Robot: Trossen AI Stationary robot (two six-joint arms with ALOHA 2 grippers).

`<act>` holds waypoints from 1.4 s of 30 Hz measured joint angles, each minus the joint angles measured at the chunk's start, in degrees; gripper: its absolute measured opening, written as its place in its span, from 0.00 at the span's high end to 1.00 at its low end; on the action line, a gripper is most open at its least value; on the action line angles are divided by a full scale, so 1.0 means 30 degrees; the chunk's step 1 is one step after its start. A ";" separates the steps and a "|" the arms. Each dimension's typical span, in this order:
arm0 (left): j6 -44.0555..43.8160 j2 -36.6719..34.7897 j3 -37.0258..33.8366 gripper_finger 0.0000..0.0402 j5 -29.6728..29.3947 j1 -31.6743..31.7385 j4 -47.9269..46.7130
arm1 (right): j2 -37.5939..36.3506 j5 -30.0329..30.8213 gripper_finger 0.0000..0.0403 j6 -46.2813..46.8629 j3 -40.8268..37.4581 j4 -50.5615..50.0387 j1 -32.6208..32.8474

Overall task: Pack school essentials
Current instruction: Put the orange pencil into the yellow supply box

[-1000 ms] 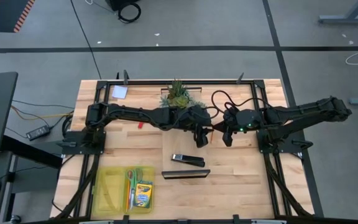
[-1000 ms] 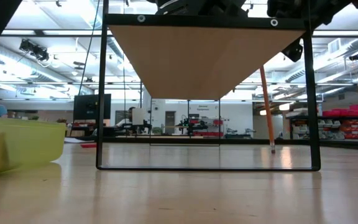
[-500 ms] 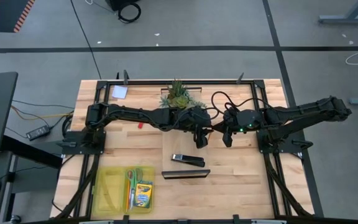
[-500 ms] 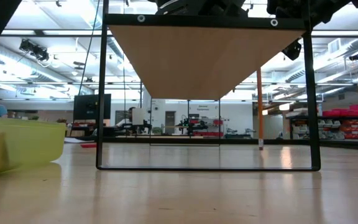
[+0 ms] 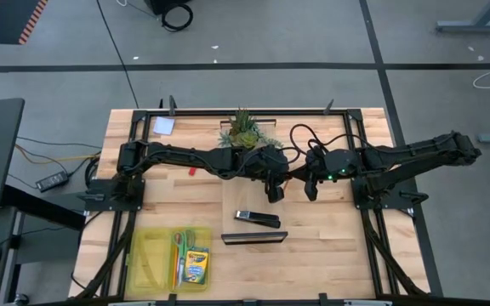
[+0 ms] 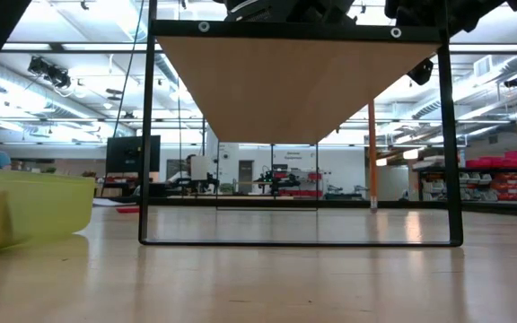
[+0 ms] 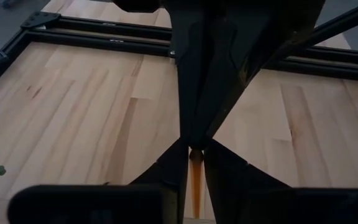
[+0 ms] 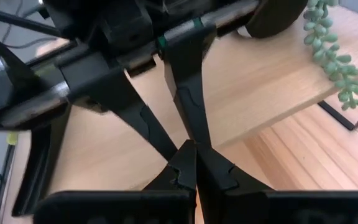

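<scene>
Tools meet mid-counter | left tool [image 5: 272, 194] apparently clamped on orange pencil [image 7: 194, 180] | right tool [image 5: 310, 192] fingers together but empty near same pencil, upright in low view

I see a pale wooden desk [image 5: 330, 229] of jointed planks with a smooth satin sheen. The black frame [image 5: 364, 221] on it looks like matt metal. The yellow-green tray [image 5: 156, 255] seems translucent glossy plastic, the crayon box [image 5: 196, 266] printed card. My matt black left tool [image 7: 196, 151] pinches a smooth orange pencil [image 7: 194, 180].
</scene>
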 joint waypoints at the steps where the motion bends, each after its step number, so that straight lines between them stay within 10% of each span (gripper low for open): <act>1: 0.0003 0.0000 0.0000 0.86 0.0010 -0.0006 0.0022 | -0.0007 0.0021 0.98 0.0003 0.0007 0.0129 0.0007; 17: 0.0444 0.0000 -0.0007 0.95 0.0010 0.0000 0.0183 | -0.0386 -0.0029 0.95 0.0204 0.0007 0.0001 0.0000; 31: 0.0375 -0.0183 -0.0007 0.95 0.0034 -0.0015 0.0243 | -0.2996 0.0328 0.56 0.1249 0.0007 -0.0074 -0.0095; 42: 0.0717 -0.0678 0.2936 0.95 0.0032 0.0000 -0.1452 | -0.6118 0.1247 0.51 0.1008 0.0107 -0.0018 -0.0095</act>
